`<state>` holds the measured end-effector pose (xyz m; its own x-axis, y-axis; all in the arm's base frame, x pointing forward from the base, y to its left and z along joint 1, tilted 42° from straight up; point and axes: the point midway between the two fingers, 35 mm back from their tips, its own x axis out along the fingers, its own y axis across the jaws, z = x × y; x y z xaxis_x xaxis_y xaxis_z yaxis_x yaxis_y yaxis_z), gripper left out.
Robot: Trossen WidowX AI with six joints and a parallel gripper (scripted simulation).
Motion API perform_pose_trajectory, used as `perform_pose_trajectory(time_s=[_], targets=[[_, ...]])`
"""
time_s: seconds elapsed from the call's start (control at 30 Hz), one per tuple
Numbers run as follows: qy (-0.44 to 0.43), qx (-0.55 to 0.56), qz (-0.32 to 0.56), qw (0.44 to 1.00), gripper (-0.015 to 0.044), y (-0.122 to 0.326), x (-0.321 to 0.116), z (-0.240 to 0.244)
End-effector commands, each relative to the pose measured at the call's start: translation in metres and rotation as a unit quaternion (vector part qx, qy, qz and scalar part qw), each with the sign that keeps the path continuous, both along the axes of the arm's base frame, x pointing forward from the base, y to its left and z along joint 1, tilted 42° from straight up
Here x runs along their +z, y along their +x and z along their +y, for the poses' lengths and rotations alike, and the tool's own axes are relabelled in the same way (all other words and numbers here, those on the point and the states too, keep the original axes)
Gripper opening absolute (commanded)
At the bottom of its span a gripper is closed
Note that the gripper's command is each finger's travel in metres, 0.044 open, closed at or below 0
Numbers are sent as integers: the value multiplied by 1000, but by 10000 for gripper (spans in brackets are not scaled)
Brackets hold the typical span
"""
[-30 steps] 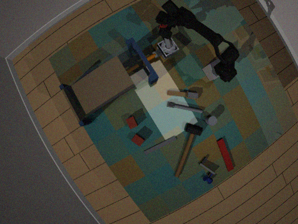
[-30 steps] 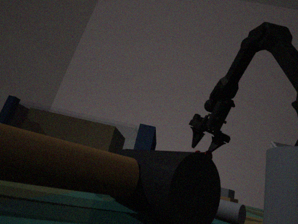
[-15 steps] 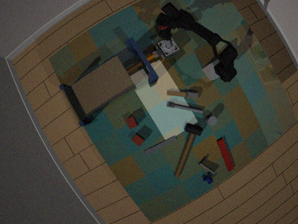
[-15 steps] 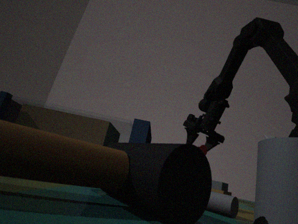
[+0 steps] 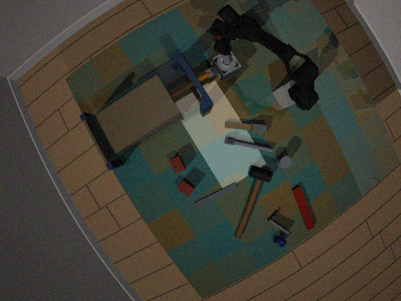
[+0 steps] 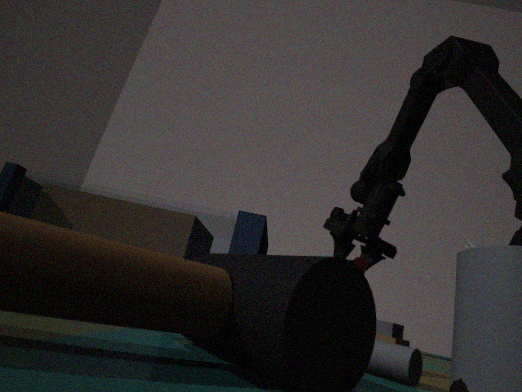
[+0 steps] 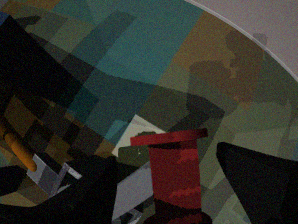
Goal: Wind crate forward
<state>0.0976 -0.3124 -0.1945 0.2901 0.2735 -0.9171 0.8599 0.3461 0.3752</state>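
The tan crate (image 5: 136, 115) (image 6: 120, 220) sits inside the low clear-panelled cubby and looks flat. A gap shows between its front and the blue frame (image 5: 192, 77) (image 6: 248, 234) at the mouth. The winch (image 5: 230, 68) stands beyond that frame, with an orange strap-like piece (image 5: 203, 78) (image 7: 20, 150) running toward the crate. The winch handle's grey crank arm (image 7: 135, 189) is over the winch, its red knob (image 7: 175, 170) (image 6: 360, 263) upright. My gripper (image 5: 222, 44) (image 6: 356, 257) (image 7: 168, 157) is open around the knob, a finger either side, with visible gaps. The square key is hidden.
A hammer (image 5: 246, 126), a grey wrench-like tool (image 5: 250, 143), a pale cylinder (image 5: 284, 162) and a mallet (image 5: 250, 207) lie or stand nearby. A red bar (image 5: 303, 207), a grey bar (image 5: 215, 195) and red blocks (image 5: 177, 164) (image 5: 186, 188) are farther off.
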Motion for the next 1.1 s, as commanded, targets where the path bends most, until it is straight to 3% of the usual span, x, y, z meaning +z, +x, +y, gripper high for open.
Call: perform_pose_trajectory(time_s=[0.0,0.23,0.4,1.07], targets=[[-1,0,0,1000,230,0,0,-1],[-1,0,0,1000,46,0,0,-1],[-1,0,0,1000,0,0,0,-1],[3,-3,-2,1000,0,6,-3,0]])
